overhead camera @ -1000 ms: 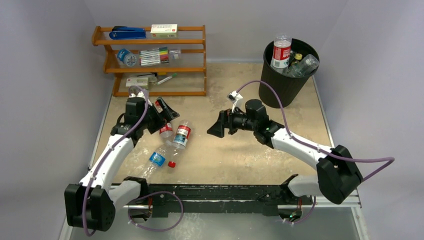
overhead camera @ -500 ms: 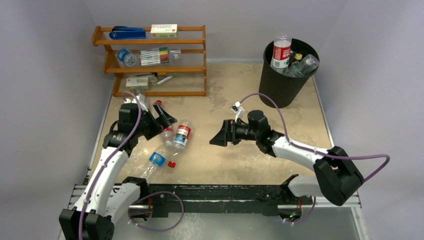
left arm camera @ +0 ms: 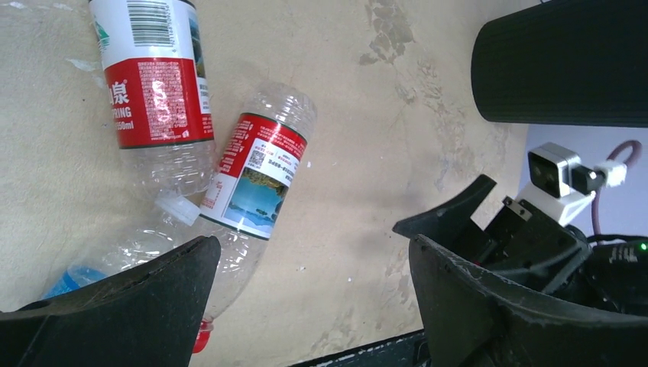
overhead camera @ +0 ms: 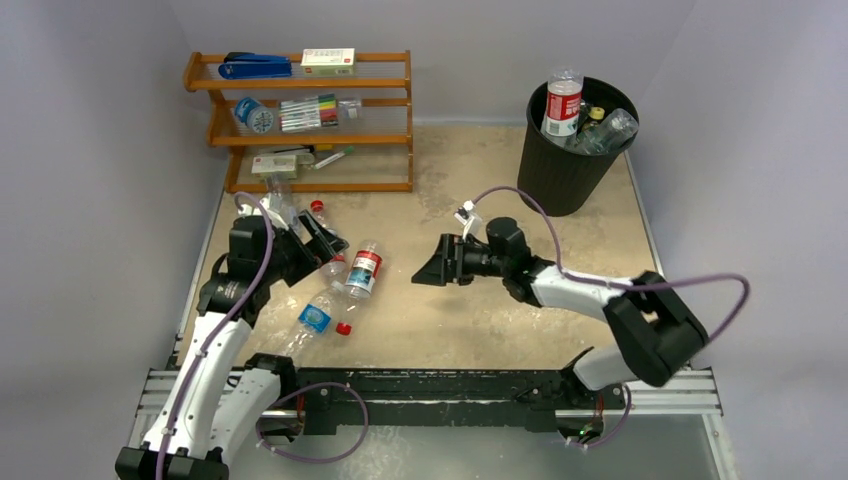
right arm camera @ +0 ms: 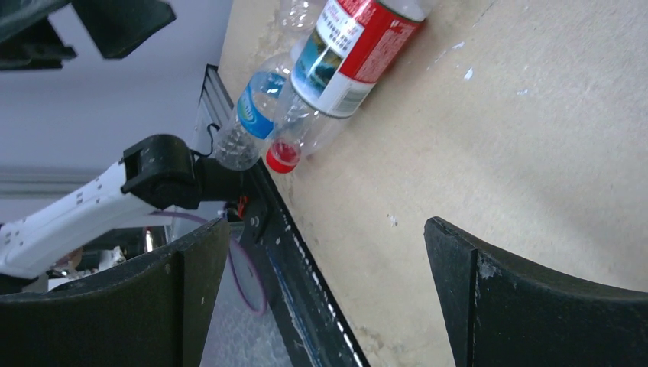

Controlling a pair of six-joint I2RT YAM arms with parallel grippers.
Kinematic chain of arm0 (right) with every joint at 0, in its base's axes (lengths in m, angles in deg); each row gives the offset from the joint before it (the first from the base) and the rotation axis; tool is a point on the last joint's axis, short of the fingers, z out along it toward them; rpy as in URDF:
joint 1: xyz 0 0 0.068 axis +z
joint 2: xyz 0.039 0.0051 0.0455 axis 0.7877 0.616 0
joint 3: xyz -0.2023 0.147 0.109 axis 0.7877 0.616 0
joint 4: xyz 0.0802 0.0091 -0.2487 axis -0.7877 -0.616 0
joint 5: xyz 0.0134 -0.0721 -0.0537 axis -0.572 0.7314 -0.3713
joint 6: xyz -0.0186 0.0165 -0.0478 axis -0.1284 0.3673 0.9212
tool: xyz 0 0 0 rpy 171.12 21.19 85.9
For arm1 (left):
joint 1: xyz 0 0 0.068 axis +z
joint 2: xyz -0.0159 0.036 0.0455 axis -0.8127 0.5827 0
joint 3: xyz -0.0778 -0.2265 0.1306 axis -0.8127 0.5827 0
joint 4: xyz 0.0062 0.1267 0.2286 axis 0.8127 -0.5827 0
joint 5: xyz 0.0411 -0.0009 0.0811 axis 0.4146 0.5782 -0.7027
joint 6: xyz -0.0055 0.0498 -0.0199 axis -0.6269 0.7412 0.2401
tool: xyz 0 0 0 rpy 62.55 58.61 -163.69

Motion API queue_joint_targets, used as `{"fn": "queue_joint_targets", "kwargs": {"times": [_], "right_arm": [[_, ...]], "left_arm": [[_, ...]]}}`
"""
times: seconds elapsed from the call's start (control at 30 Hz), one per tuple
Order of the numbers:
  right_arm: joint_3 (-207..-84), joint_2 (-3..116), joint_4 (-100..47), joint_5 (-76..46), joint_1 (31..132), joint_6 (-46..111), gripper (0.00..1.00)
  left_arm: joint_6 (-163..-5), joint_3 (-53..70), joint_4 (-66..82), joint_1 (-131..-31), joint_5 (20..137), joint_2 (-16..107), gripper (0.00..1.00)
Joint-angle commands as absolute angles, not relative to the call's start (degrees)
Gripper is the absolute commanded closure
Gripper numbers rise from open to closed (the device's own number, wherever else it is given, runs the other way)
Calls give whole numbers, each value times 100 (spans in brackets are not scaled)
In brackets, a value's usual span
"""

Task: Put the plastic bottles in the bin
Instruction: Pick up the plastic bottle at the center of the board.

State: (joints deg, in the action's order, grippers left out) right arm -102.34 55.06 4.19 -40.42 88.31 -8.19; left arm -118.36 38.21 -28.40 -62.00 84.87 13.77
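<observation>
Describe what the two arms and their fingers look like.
Both arms, left and right, have white links and bulky black joints. A purple cable loops along each. The fingers are broad, matte black, scuffed plates. A small white camera sits at the right wrist.

The rack (overhead camera: 320, 186) holds a blue stapler (overhead camera: 255, 67) and a white box (overhead camera: 328, 61) on its top tier, marker pens (overhead camera: 308, 112) on its middle tier and a green pen (overhead camera: 336, 156) on its bottom tier.
</observation>
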Motion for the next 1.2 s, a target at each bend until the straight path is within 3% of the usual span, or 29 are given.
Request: {"fn": "queue_joint_targets", "kwargs": {"times": [0.0, 0.4, 0.73, 0.97, 1.17], "right_arm": [[-10937, 6294, 971, -4318, 8875, -1014, 1], [-12563, 8484, 1442, -4647, 9119, -1548, 2], [-13709, 9451, 861, -4663, 9272, -1516, 3], [-14426, 9971, 253, -4575, 9285, -1273, 4], [-14330, 10055, 369, -4535, 9285, -1171, 17]], "left_arm": [[-11893, 3863, -2763, -6218, 8306, 1294, 5], [-11810, 3998, -2241, -6219, 8228, 1855, 5], [-11714, 4236, -1536, -6211, 8127, 2940, 5], [-11783, 4529, -782, -6240, 8316, 3608, 17], [-11943, 4698, -465, -6447, 8315, 3904, 24]]}}
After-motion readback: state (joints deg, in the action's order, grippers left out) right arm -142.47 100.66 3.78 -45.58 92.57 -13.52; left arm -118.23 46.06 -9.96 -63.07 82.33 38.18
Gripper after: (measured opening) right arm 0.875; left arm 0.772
